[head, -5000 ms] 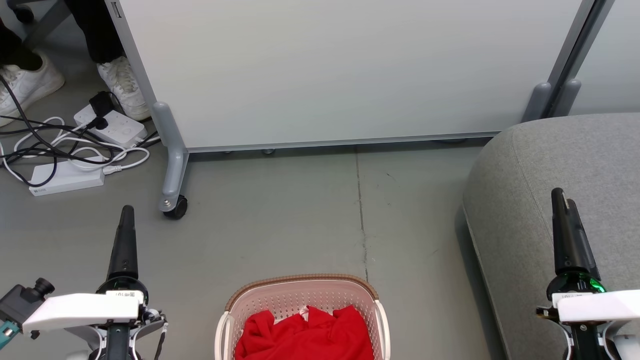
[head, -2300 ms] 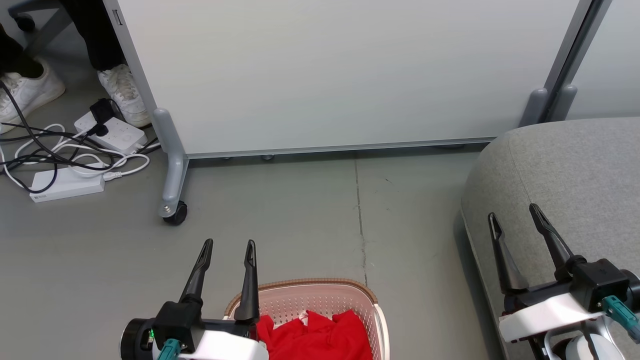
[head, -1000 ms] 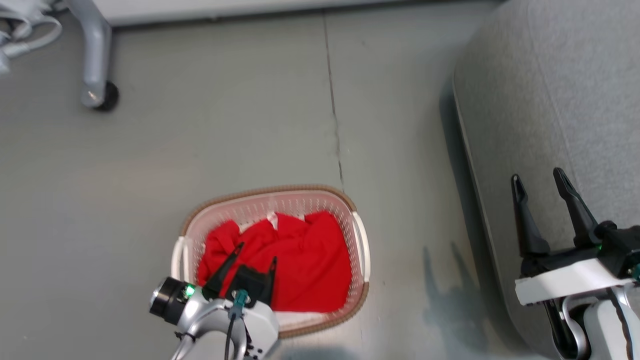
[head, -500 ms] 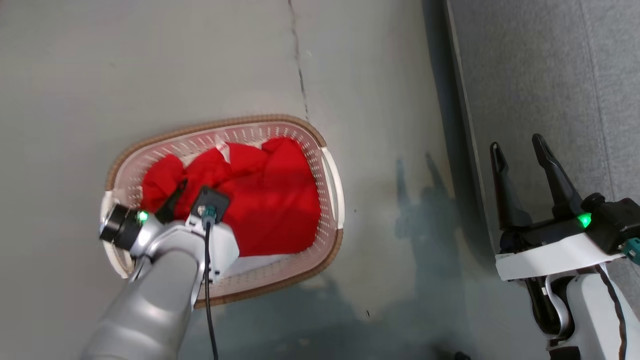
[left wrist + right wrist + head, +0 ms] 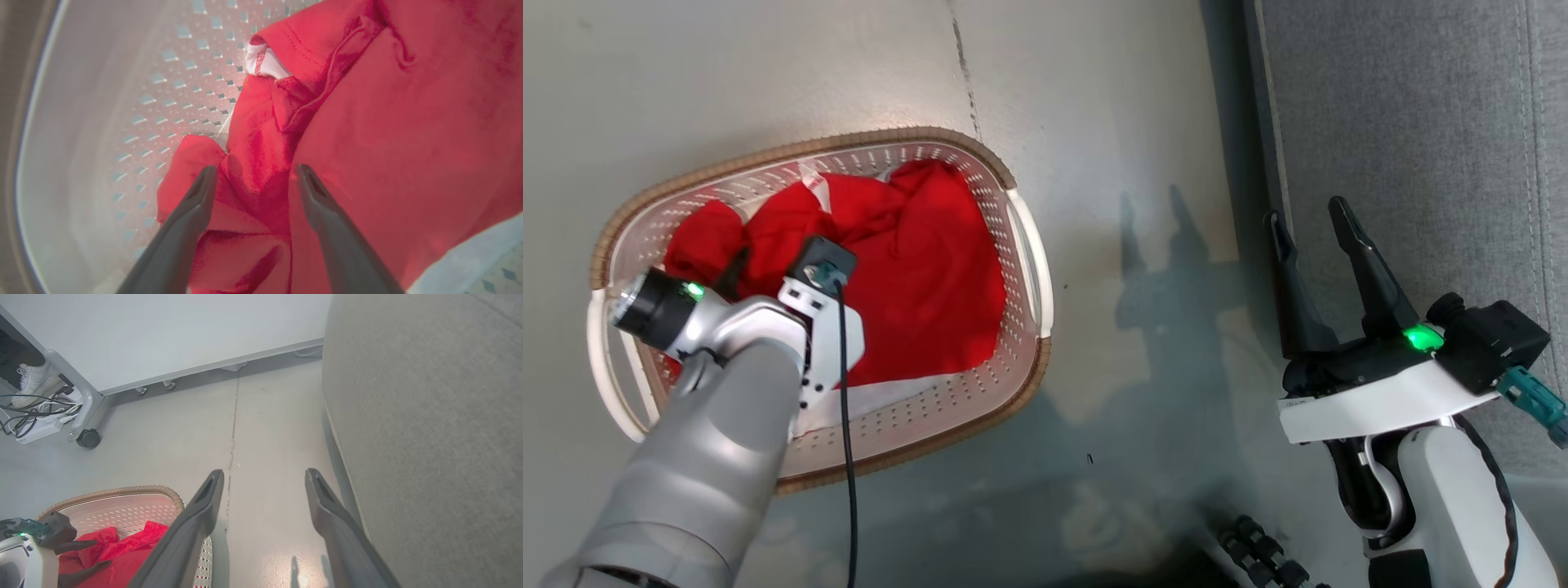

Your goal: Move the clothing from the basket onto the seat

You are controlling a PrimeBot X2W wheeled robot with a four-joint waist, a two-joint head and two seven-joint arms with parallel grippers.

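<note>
Left gripper stands spread, tips at the clothing heaped in the basket. Right gripper, spread and empty, hovers by the edge of the seat, three o'clock of the basket.

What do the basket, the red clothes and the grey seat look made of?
The basket: likely moulded plastic, pale, smooth, slightly glossy, with rows of holes. The clothing: soft matte fabric, probably knit; it creases and shows stitched seams. The seat: grey woven upholstery, matte, finely flecked, with a sewn seam.
</note>
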